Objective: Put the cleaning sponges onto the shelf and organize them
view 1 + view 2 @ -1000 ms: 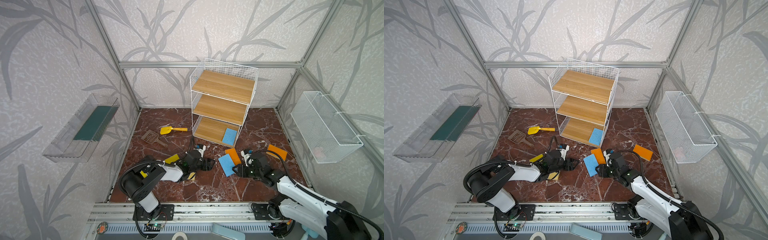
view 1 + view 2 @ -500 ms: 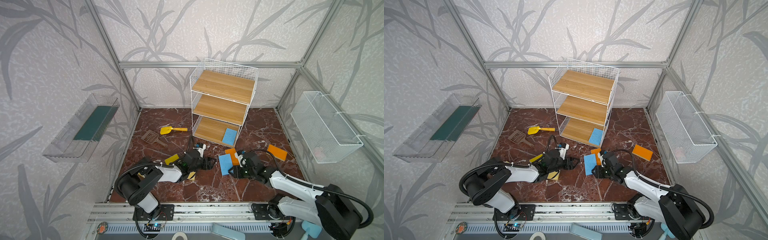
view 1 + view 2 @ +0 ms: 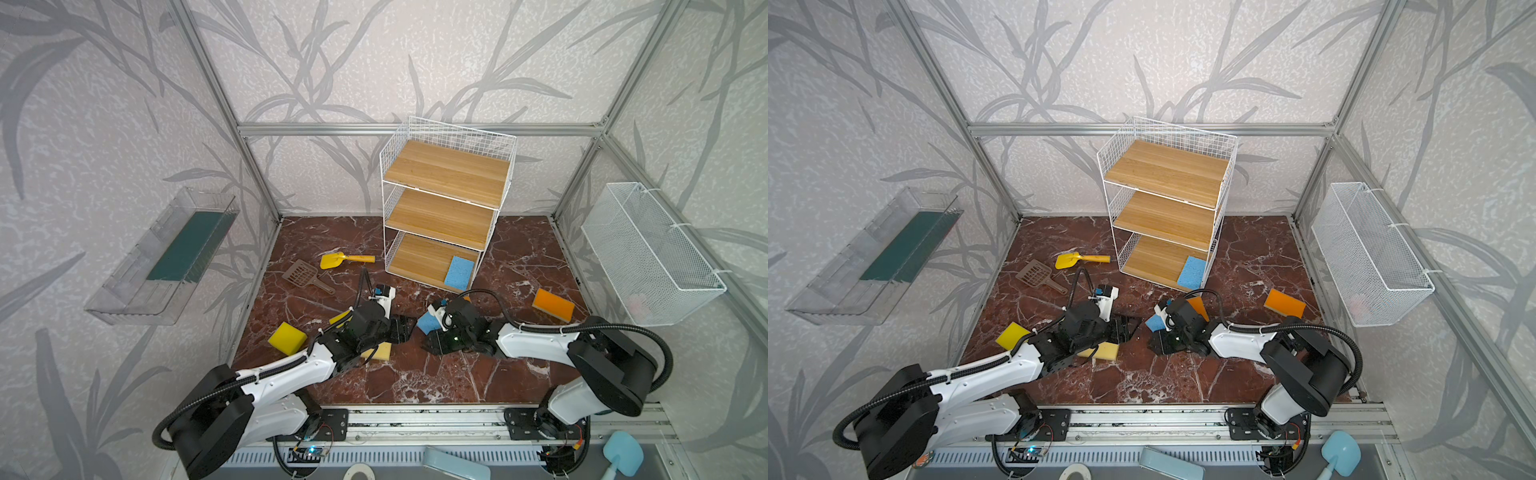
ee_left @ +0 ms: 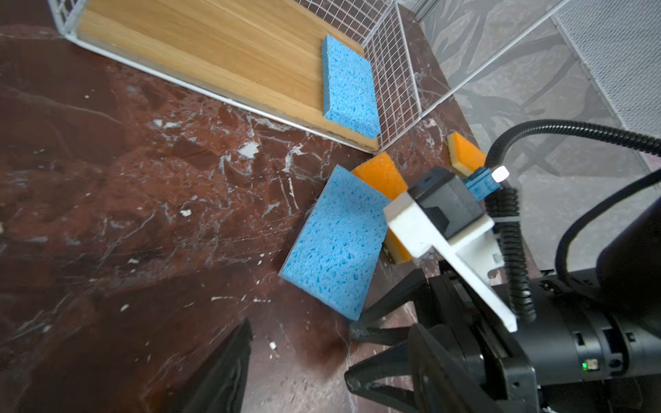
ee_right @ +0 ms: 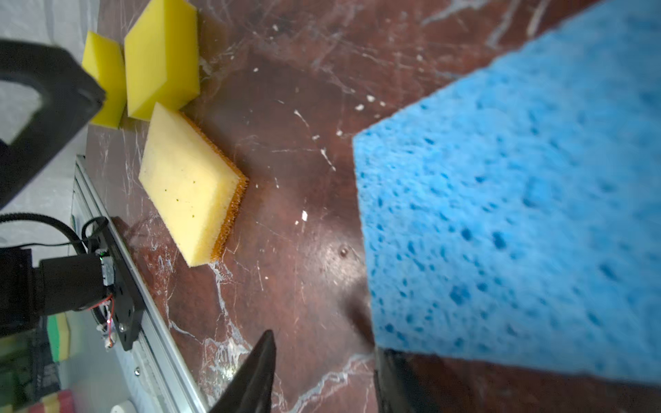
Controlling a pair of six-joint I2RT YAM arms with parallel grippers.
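Right gripper (image 4: 350,352) stood open; flat light-blue foam sponge (image 4: 334,239) lay just beside one jaw. Closing there could merely shove it aside.

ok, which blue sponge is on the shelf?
The blue sponge lying flat at the right end of the bottom board of the shelf. The other blue sponge is on the floor beside the right pincer.

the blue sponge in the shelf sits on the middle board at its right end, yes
Not the middle board: the blue sponge lies on the bottom board of the shelf, at its right end. Both top views show it.
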